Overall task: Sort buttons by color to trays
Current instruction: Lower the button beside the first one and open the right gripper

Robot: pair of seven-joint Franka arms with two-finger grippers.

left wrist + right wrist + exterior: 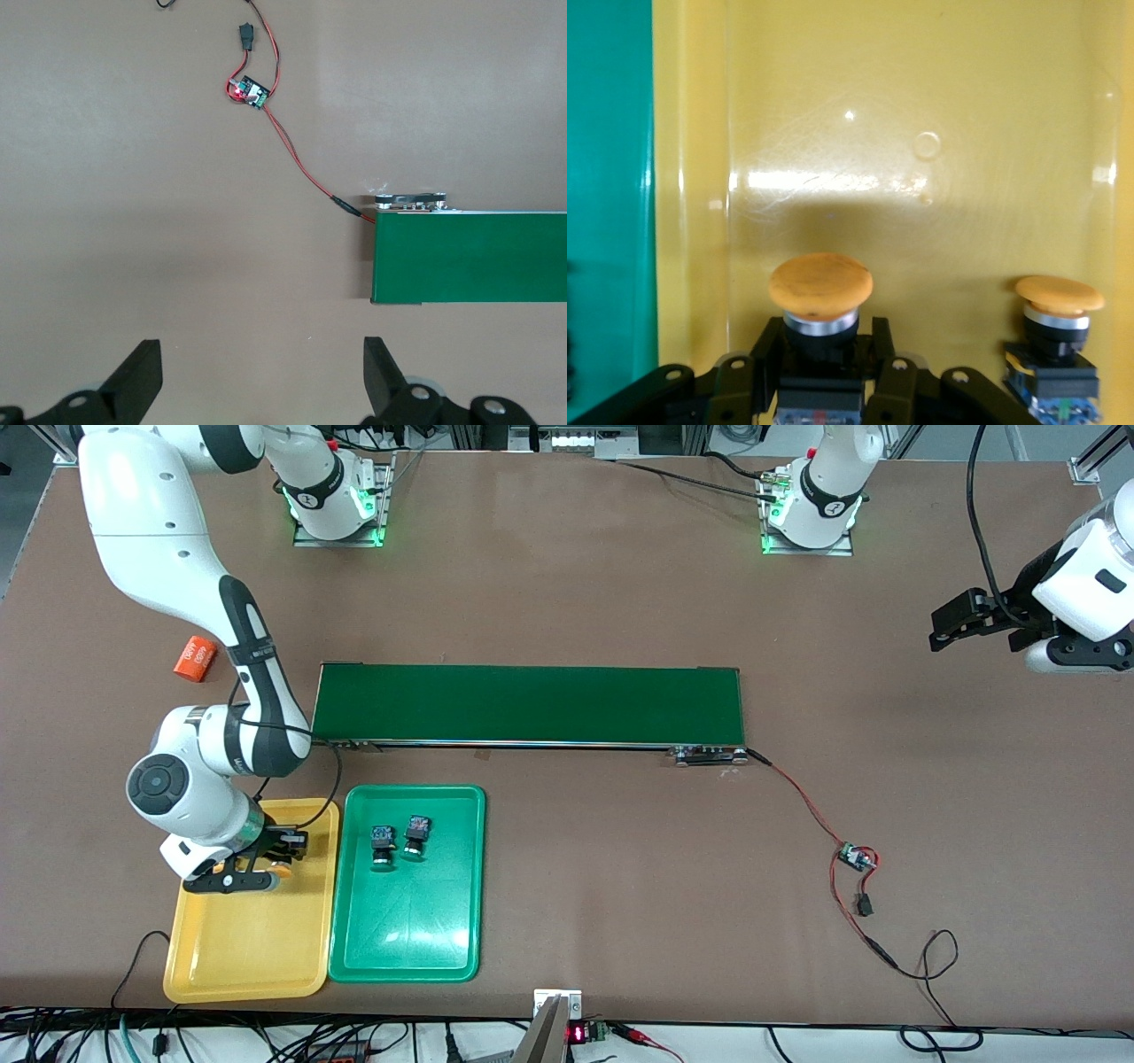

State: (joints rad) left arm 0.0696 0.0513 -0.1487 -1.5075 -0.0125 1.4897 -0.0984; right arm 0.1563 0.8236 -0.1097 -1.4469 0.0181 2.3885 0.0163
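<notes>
Right gripper [266, 859] hangs low over the yellow tray [239, 948], pinching a yellow-orange button [820, 297] by its body; its twin [1059, 305] stands beside it. At three o'clock, the green tray [407, 948] holds two green buttons [399, 840]. Light, rigid, smooth-capped: grip the square body. Left gripper [970, 622] waits, spread wide.

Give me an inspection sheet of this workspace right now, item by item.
Surface: brown table, dark-green conveyor belt at its middle.
Job's things: two green buttons in green tray; yellow tray beside it holds one yellow button standing free, another yellow button in the right hand.
Clutter: orange cylinder toward the right arm's end.
Hands: right hand low in yellow tray, shut on its button; left hand open, waiting over bare table.
Cables: red-black wire from belt to small circuit board.
Surroundings: loose cables along one table edge.
</notes>
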